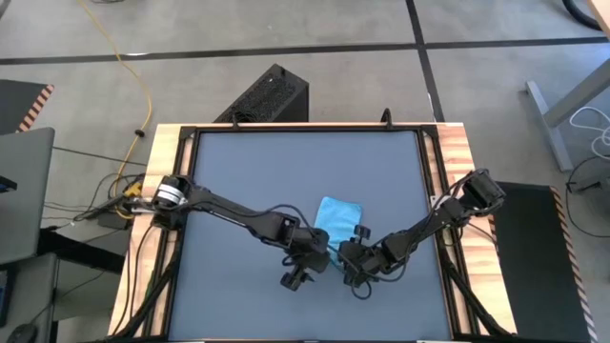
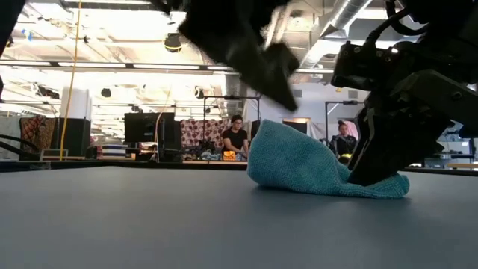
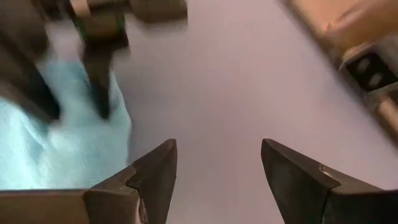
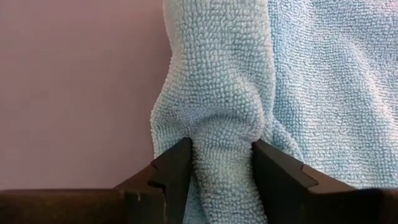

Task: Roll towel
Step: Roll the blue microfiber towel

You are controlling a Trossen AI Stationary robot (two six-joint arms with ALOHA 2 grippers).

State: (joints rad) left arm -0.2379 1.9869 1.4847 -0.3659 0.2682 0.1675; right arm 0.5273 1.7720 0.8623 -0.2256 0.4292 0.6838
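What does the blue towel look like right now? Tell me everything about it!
The towel is small, plain sky-blue, with a soft, loopy, fluffy surface. It lies near the middle of the dark grey table, partly bunched up into a hump rather than flat. The right hand is pinching a thick fold of it between its two fingers. The left hand is open just beside it, holding nothing.

Towel (image 1: pixel 335 215) on worktop (image 1: pixel 248 171), near middle, toward front edge. Left gripper (image 3: pixel 217 168) just left of towel's front end, fingers (image 3: pixel 158 168) apart over bare worktop. Right gripper (image 4: pixel 221 165) at towel's front edge, fold of towel pinched between fingers (image 4: pixel 177 165). Rest of towel lies behind both grippers.
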